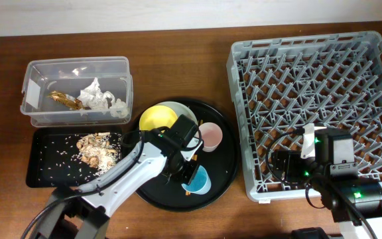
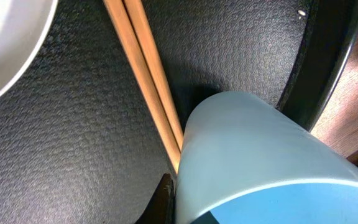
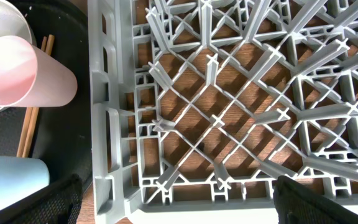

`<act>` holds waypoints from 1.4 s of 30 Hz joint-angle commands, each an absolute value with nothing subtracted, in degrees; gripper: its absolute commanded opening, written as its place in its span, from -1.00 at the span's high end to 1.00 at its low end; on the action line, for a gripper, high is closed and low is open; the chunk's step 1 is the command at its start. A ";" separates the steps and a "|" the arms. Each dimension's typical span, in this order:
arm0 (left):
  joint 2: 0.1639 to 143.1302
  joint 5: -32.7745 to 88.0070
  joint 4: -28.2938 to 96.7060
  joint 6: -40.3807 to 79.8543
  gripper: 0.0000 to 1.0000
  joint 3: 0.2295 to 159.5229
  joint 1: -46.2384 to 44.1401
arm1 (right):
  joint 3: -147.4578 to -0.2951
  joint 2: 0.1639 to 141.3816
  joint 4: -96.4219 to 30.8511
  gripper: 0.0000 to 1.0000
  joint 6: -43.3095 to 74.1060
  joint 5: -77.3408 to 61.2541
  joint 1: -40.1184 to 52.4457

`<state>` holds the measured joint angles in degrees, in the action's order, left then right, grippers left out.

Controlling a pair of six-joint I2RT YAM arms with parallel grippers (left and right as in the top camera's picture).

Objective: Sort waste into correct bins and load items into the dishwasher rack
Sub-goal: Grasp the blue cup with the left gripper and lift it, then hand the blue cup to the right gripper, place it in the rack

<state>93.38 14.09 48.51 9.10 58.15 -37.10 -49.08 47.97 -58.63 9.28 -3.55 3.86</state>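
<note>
My left gripper (image 1: 190, 174) (image 2: 179, 205) is shut on the wall of the light-blue cup (image 1: 201, 182) (image 2: 253, 155), which stands on the round black tray (image 1: 225, 166). The wooden chopsticks (image 2: 143, 68) lie beside the cup. The grey-green plate (image 1: 179, 106), the yellow bowl (image 1: 156, 119) and the pink cup (image 1: 211, 136) are on the same tray. My right gripper (image 1: 285, 164) (image 3: 179, 205) is open and empty above the front-left corner of the grey dishwasher rack (image 1: 239, 119) (image 3: 104, 124).
The clear tub (image 1: 38, 73) at back left holds white paper wads (image 1: 98, 96) and a gold wrapper (image 1: 65, 99). The shallow black tray (image 1: 48, 174) in front of it holds food scraps (image 1: 95, 149). The right wrist view shows the pink cup (image 3: 23, 71) and chopsticks (image 3: 30, 124).
</note>
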 commanded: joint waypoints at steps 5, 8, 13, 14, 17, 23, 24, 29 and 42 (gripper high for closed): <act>70.04 28.95 44.05 9.85 1.00 58.59 -19.90 | -49.74 48.23 -50.63 -0.97 12.16 -18.44 4.12; 77.49 57.98 32.53 9.82 1.00 58.54 -14.68 | -49.74 52.01 -44.07 -0.97 8.97 -43.42 4.12; 90.70 78.78 22.11 11.18 1.00 58.54 -15.29 | -49.74 63.94 -38.04 -0.97 1.85 -67.02 4.12; 91.07 79.07 20.38 12.60 1.00 58.54 -16.01 | -49.74 65.71 -36.97 -0.98 1.69 -69.84 4.12; 91.07 75.72 13.15 20.49 1.00 58.54 -18.87 | -49.74 69.28 -33.98 -0.97 0.58 -76.34 4.12; 91.07 71.96 11.99 24.05 1.00 58.54 -22.13 | -49.74 69.32 -32.53 -0.84 0.62 -78.02 4.12; 91.07 71.96 11.97 24.05 1.00 58.54 -22.13 | -49.74 69.32 -32.51 -0.81 0.62 -78.02 4.12; 91.07 72.03 12.05 24.86 1.00 58.54 -22.15 | -49.74 69.32 -32.40 -0.29 0.60 -77.78 4.12; 91.07 72.18 9.45 27.68 1.00 58.54 -24.64 | -49.74 69.32 -30.55 -0.40 0.60 -77.82 4.12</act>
<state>90.87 75.05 9.76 26.63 58.13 -22.39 -49.08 69.43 -31.18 1.06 -77.03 3.36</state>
